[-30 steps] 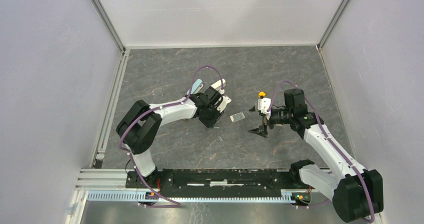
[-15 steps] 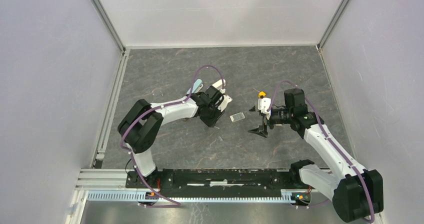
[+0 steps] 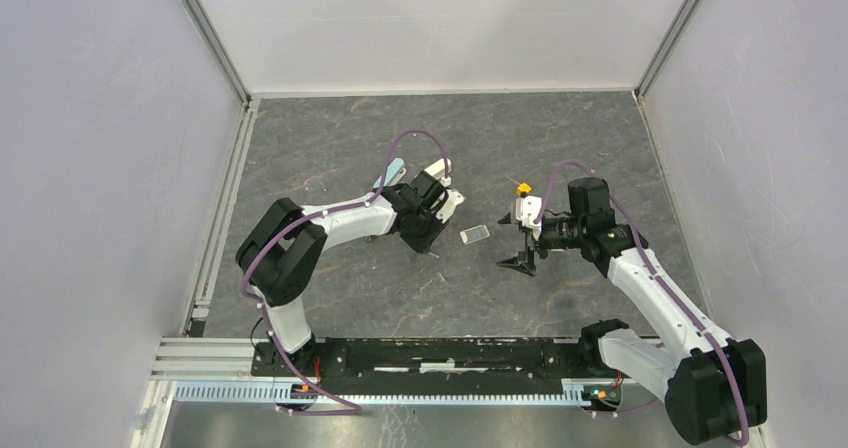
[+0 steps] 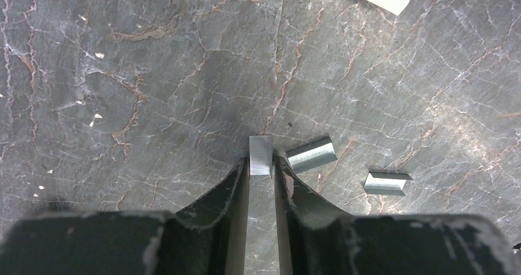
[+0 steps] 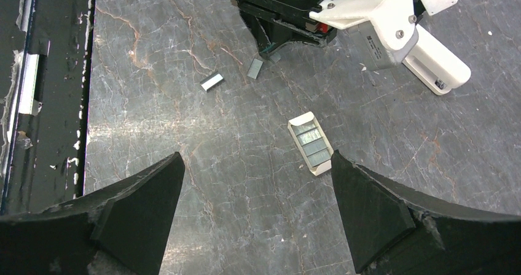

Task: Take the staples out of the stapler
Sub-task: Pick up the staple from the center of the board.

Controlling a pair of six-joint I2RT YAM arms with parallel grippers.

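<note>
Left gripper (image 4: 262, 167): squeezed in on the staples (image 4: 260, 153), a tip on each long side
Staples: flat on the table (image 4: 153, 72), long way pointing straight out from the tips
Right gripper (image 5: 256, 164): spread wide, well apart
Nearer arm: left

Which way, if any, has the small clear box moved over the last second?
No, it has not moved. In the top view the small clear box lies at the same spot on the grey table, no nearer the black base rail.
</note>
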